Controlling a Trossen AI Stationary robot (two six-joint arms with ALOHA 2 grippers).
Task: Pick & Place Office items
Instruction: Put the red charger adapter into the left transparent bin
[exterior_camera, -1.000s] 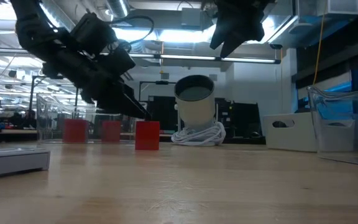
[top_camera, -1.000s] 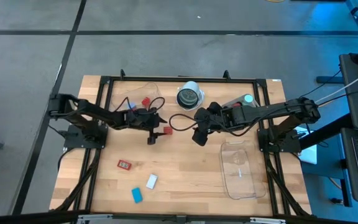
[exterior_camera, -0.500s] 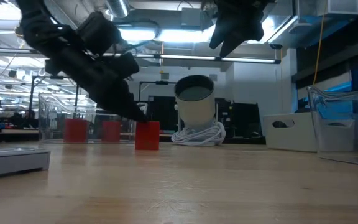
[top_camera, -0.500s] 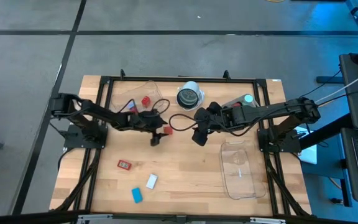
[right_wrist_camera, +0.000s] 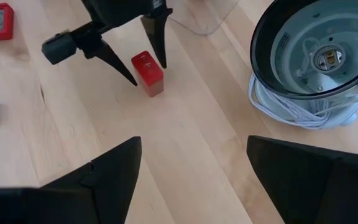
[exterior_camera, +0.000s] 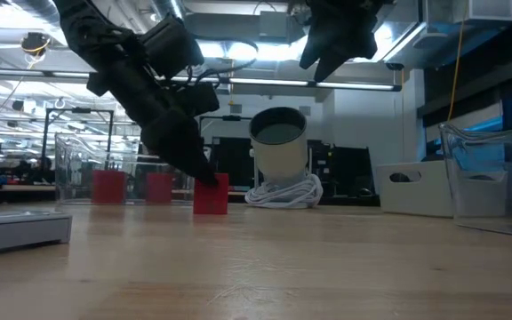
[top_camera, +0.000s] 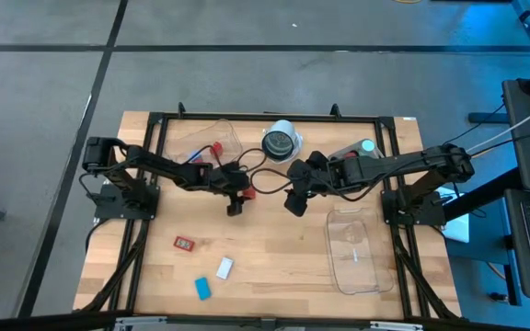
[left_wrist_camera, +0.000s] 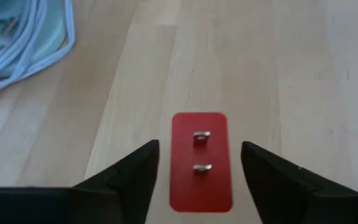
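A red block (left_wrist_camera: pixel 201 163) with two metal prongs on its top stands on the wood near the table's middle (top_camera: pixel 247 193). My left gripper (left_wrist_camera: pixel 199 144) is open and lowered over it. One finger stands on each side of the block (right_wrist_camera: pixel 148 74), with a gap showing on both sides. In the low view the left gripper (exterior_camera: pixel 194 164) slants down to the block (exterior_camera: pixel 210 194). My right gripper (top_camera: pixel 293 200) is open and hovers well above the table, to the right of the block (right_wrist_camera: pixel 194 140).
A red-framed tag (top_camera: pixel 184 243), a white block (top_camera: pixel 224 268) and a blue block (top_camera: pixel 202 288) lie near the near-left. A clear tray (top_camera: pixel 352 250) sits on the right; another (top_camera: pixel 205 138), far left, holds red pieces. A white-rimmed round dark object (top_camera: pixel 282 142) with a coiled cord stands at the far edge.
My left gripper has moved toward the table's right and down, tipping steeper, until its open fingers straddle the red block. The block has stayed where it was. The right arm has kept still.
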